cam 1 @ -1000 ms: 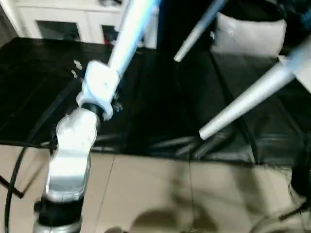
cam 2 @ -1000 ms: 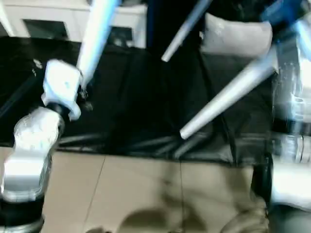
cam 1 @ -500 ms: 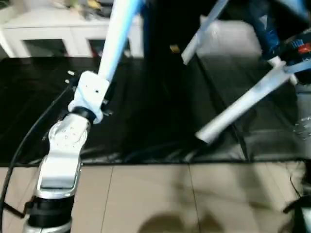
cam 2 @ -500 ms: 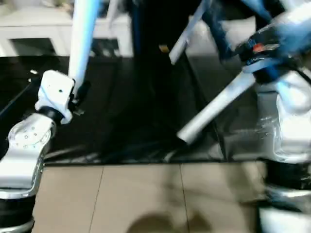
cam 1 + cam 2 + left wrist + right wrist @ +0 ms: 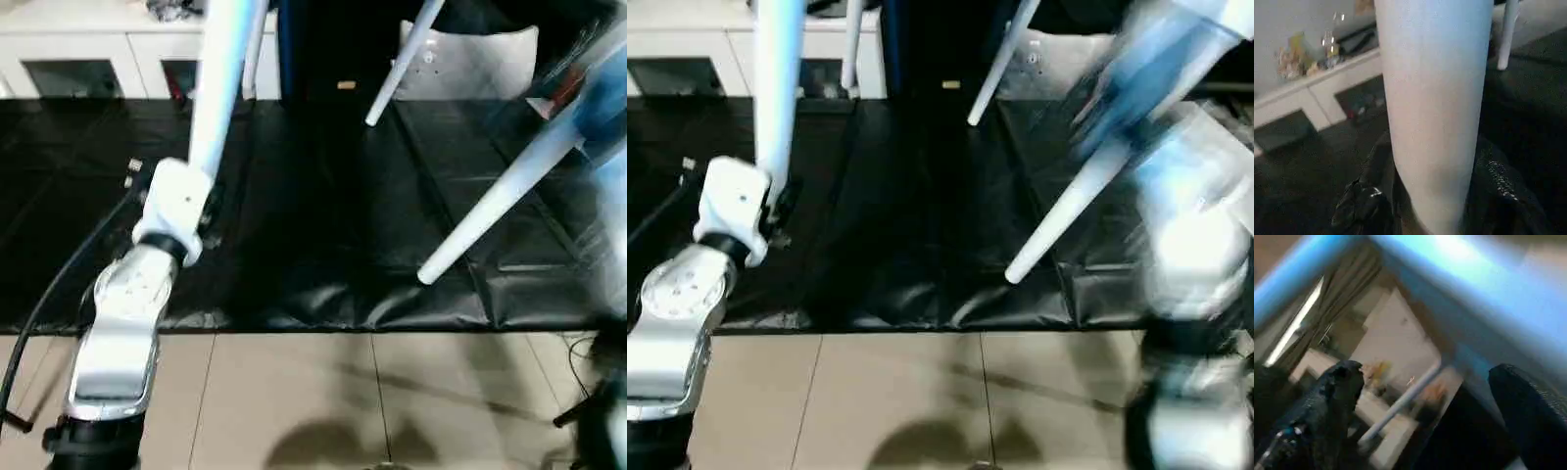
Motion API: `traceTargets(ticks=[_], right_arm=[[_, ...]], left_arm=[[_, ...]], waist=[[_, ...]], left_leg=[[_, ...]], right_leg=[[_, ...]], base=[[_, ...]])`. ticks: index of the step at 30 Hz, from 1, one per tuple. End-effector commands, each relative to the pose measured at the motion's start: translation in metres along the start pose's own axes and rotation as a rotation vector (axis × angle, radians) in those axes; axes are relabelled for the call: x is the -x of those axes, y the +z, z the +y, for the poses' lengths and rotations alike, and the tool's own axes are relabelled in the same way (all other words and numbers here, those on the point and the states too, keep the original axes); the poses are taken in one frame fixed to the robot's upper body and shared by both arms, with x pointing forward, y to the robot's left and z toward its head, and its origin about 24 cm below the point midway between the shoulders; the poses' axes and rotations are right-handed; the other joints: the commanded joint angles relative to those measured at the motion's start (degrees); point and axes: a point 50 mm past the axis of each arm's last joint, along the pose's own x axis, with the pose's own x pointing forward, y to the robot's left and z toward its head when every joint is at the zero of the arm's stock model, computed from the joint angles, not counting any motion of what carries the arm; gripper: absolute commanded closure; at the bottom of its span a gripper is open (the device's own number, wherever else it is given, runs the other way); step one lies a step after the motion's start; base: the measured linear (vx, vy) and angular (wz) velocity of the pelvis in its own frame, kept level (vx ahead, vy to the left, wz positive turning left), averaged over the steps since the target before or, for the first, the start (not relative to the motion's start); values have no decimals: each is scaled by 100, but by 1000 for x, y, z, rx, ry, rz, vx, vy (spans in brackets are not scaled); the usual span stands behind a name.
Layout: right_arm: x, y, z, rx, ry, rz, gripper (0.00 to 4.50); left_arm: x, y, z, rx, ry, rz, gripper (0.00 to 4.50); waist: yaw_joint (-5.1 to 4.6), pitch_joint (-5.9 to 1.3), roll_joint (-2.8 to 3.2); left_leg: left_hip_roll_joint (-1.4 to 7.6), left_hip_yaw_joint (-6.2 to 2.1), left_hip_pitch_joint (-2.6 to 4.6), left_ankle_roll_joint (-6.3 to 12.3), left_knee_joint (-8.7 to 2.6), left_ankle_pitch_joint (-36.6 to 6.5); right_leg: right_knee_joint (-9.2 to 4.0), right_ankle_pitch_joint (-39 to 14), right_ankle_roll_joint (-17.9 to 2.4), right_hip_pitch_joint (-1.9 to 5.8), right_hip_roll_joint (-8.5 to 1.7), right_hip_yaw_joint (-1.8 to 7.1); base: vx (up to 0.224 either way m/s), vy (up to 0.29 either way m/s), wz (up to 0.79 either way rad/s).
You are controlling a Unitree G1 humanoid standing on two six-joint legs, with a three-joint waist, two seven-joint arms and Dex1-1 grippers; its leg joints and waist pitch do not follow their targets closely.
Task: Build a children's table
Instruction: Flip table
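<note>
My left gripper (image 5: pixel 204 188) is shut on a long white table leg (image 5: pixel 220 78), which it holds nearly upright. In the left wrist view that leg (image 5: pixel 1435 107) stands between the two black fingers (image 5: pixel 1366 200). Two more white legs hang over the black mat: a slanted one (image 5: pixel 490 201) at the right and a thinner one (image 5: pixel 402 64) further back. Their tabletop is out of view. My right arm (image 5: pixel 1185 235) is a blur beside the slanted leg. In the right wrist view my right gripper (image 5: pixel 1425 377) is open, fingers (image 5: pixel 1317 416) far apart, under a blurred pale blue surface.
A black mat (image 5: pixel 313 215) covers the table, with beige tiles (image 5: pixel 294 392) in front of it. A white cabinet with glass doors (image 5: pixel 88 69) stands at the back left, and a pale grey panel (image 5: pixel 480 64) at the back right. A black cable (image 5: pixel 49 294) runs along my left arm.
The camera has shifted, showing more of the mat. My right arm has swung beside the slanted leg and is now blurred. The left gripper keeps its hold on the upright leg.
</note>
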Motion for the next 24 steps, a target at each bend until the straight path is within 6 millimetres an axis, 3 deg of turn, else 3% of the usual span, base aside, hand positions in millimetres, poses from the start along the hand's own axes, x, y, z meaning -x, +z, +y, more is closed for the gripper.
traceTargets(ticks=[1, 2, 3, 4, 5, 6, 10, 12, 14, 17, 18, 19, 20, 21, 22, 23, 24], right_arm=[[5, -2, 6, -46, -50, -7, 0], [9, -6, 9, -71, -79, -2, 0], [14, -10, 11, -111, -127, 1, 0], [20, -16, 15, -136, -167, 12, 0], [25, -20, 18, -147, -186, 22, 0], [37, -29, 25, -182, -234, 59, 0], [54, -41, 36, -246, -305, 120, 0], [61, -48, 44, -276, -305, 170, 0], [64, -52, 51, -291, -283, 201, 0], [72, -68, 78, -329, -116, 330, 0], [73, -70, 81, -341, -108, 337, 0], [74, -71, 86, -362, -102, 348, 0], [74, -72, 88, -380, -102, 355, 0], [75, -73, 91, -392, -96, 364, 0], [76, -73, 94, -398, -85, 374, 0], [77, -74, 97, -407, -70, 390, 0], [77, -74, 97, -412, -66, 394, 0]], left_arm=[[0, -10, 10, -71, 36, 40, 304], [0, -11, 11, -73, 38, 42, 304], [0, -14, 12, -68, 40, 44, 304], [-1, -19, 14, -65, 53, 59, 304], [0, -22, 15, -58, 60, 70, 304], [0, -28, 17, -52, 72, 85, 304], [0, -38, 20, -56, 84, 105, 304], [1, -45, 22, -56, 91, 122, 304], [1, -52, 22, -49, 101, 140, 304], [1, -68, 25, -1, 129, 138, 304], [0, -70, 24, -3, 121, 140, 304], [0, -76, 24, -1, 126, 140, 304], [-1, -79, 25, 1, 129, 140, 304], [-1, -83, 25, 0, 129, 141, 304], [-1, -87, 26, -6, 134, 142, 269], [2, -96, 27, -17, 143, 155, 234], [3, -99, 28, -15, 148, 156, 234]], waist=[[33, -309, 38], [36, -317, 27], [50, -318, 99], [41, -320, 72], [55, -312, 89], [55, -293, 93], [41, -280, 64], [17, -229, 73], [-8, -194, 59], [-25, -186, 18], [-41, -192, -53], [-46, -197, -75], [-60, -208, -18], [-76, -206, -53], [-74, -205, -40], [-94, -201, -102], [-111, -204, -94]], left_leg=[[12, 66, -7, 295, -462, -1147], [13, 65, -1, 288, -466, -1123], [5, 54, 4, 269, -463, -1107], [5, 67, 0, 261, -454, -1077], [8, 61, -3, 240, -469, -1086], [10, 67, -3, 219, -481, -1188], [6, 58, 2, 131, -512, -1534], [-1, 46, -2, 116, -550, -1883], [-8, 32, 35, 60, -567, -2275], [-35, 24, 21, 75, -554, -2334], [-31, 26, 9, 86, -551, -2324], [-30, 24, 3, 90, -551, -2297], [-17, -2, -7, 88, -561, -2202], [-13, 0, -19, 98, -562, -2175], [-2, -8, -9, 80, -572, -2180], [13, 3, 16, 74, -570, -2237], [20, -11, -2, 68, -587, -2216]], right_leg=[[-343, -1042, -1057, 266, -81, 130], [-326, -935, -1080, 275, -82, 129], [-318, -889, -1099, 280, -90, 130], [-328, -788, -1093, 280, -84, 133], [-314, -757, -1100, 292, -89, 133], [-340, -857, -1073, 286, -101, 138], [-380, -1277, -954, 285, -100, 142], [-441, -1880, -784, 257, -99, 129], [-518, -2569, -567, 220, -110, 124], [-591, -2956, -357, 198, -108, 118], [-596, -3001, -324, 199, -112, 118], [-585, -3040, -300, 198, -115, 120], [-574, -2905, -325, 198, -125, 127], [-577, -2839, -328, 196, -115, 127], [-560, -2780, -349, 194, -118, 131], [-559, -2672, -386, 165, -102, 140], [-532, -2570, -369, 190, -99, 144]], base=[[0, 0, 0], [0, 0, 0], [0, 0, 0], [0, 0, 0], [0, 0, 0], [0, 0, 0], [0, 0, 0], [0, 0, 0], [0, 0, 0], [0, 0, 0], [0, 0, 0], [0, 0, 0], [0, 0, 0], [0, 0, 0], [0, 0, 0], [0, 0, 0], [0, 0, 0]])
